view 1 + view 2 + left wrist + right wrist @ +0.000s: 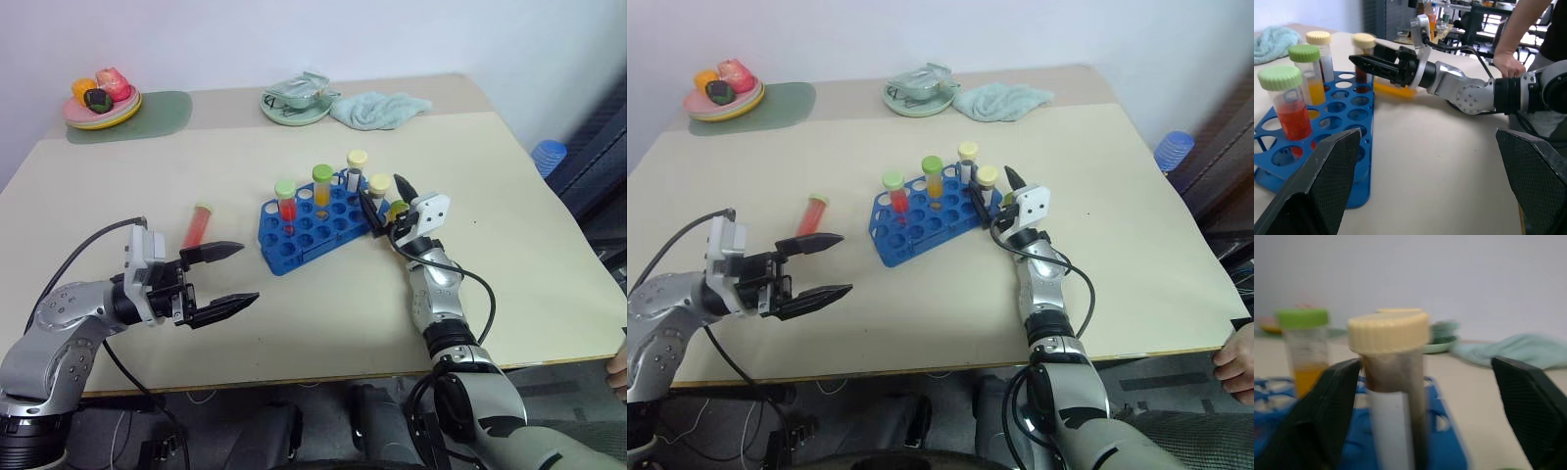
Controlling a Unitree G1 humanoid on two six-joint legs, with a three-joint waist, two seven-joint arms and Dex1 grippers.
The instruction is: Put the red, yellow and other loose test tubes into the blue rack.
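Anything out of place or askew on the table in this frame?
One red tube lies on its side on the table, left of the blue rack, while four capped tubes stand upright in the rack. Nothing looks spilled or damaged.

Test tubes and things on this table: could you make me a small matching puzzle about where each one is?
Things:
A green-capped red tube
B pale-capped red tube
C cream-capped brown tube
D cloth

Places:
1 lying left of the blue rack
2 between the open right gripper's fingers
3 at the far back
4 standing beside the orange tube

Pairs: A-4, B-1, C-2, D-3
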